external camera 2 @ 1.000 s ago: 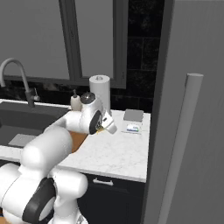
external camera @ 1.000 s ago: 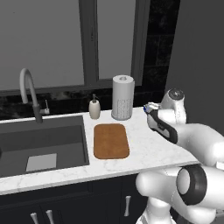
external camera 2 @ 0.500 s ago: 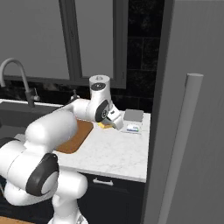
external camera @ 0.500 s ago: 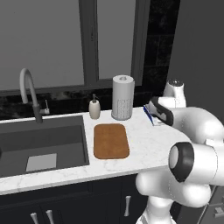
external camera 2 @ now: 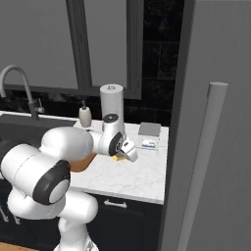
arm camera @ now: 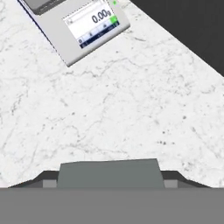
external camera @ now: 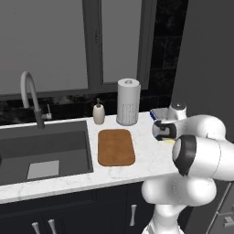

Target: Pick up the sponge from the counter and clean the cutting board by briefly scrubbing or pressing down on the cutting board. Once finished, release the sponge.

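Note:
The sponge [arm camera: 108, 171] fills the bottom of the hand view with its grey-green top, held above the white marble counter [arm camera: 131, 109]. My gripper [arm camera: 109, 183] is closed, one dark fingertip on each side of the sponge. In the right base view the gripper [external camera 2: 128, 150] hangs low over the counter, and the sponge's yellow edge [external camera 2: 117, 158] peeks out beneath it. The left base view shows that yellow sponge [external camera: 170, 141] under the hand. The brown cutting board [external camera: 116, 147] lies to the left of the gripper, beside the sink.
A blue-and-white scale [arm camera: 83, 24] reading 0.00 g sits just beyond the sponge. A paper towel roll [external camera: 128, 101] and a soap dispenser [external camera: 98, 113] stand behind the board. The dark sink [external camera: 43, 148] with its faucet [external camera: 32, 98] is at left. A tall grey wall [external camera 2: 215, 122] rises at the right.
The arm has shifted slightly and lowered. The hand now points down at the counter in front of the scale, with its fingers around the sponge.

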Motion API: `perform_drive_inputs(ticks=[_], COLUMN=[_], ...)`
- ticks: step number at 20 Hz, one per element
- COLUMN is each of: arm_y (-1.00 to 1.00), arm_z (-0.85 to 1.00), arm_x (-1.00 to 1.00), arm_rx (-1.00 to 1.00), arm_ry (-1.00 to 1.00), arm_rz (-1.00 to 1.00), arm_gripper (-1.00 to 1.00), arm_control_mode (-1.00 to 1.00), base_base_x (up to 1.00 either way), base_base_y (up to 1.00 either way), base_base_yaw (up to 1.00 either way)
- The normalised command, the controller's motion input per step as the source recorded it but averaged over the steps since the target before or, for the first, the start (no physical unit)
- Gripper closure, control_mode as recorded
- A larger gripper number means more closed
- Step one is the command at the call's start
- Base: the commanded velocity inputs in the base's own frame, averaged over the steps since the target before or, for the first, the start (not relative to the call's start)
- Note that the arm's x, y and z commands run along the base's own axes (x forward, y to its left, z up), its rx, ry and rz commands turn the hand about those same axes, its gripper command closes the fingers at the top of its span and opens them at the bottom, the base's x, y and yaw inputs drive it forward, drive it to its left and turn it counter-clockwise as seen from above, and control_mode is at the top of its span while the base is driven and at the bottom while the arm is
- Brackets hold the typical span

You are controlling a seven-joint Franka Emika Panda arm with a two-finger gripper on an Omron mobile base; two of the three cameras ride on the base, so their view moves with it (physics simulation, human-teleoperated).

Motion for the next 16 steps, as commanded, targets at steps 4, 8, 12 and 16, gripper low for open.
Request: perform_drive_inputs(ticks=[4, 8, 12, 16], arm_y=[0.0, 0.0, 0.0, 0.0], arm_z=[-0.38, -0.27, -0.35, -0.32], arm_x=[0.0, 0.0, 0.0, 0.0], arm_rx=[0.0, 0.0, 0.0, 0.0], arm_ry=[0.0, 0.0, 0.0, 0.0], arm_rz=[0.0, 0.0, 0.0, 0.0], arm_gripper=[1.0, 1.0, 1.0, 1.0], arm_control_mode=[-1.0, -1.0, -1.0, -1.0], base_base_x=[0.0, 0.0, 0.0, 0.0], base_base_y=[0.0, 0.0, 0.0, 0.0], base_base_yaw=[0.0, 0.0, 0.0, 0.0])
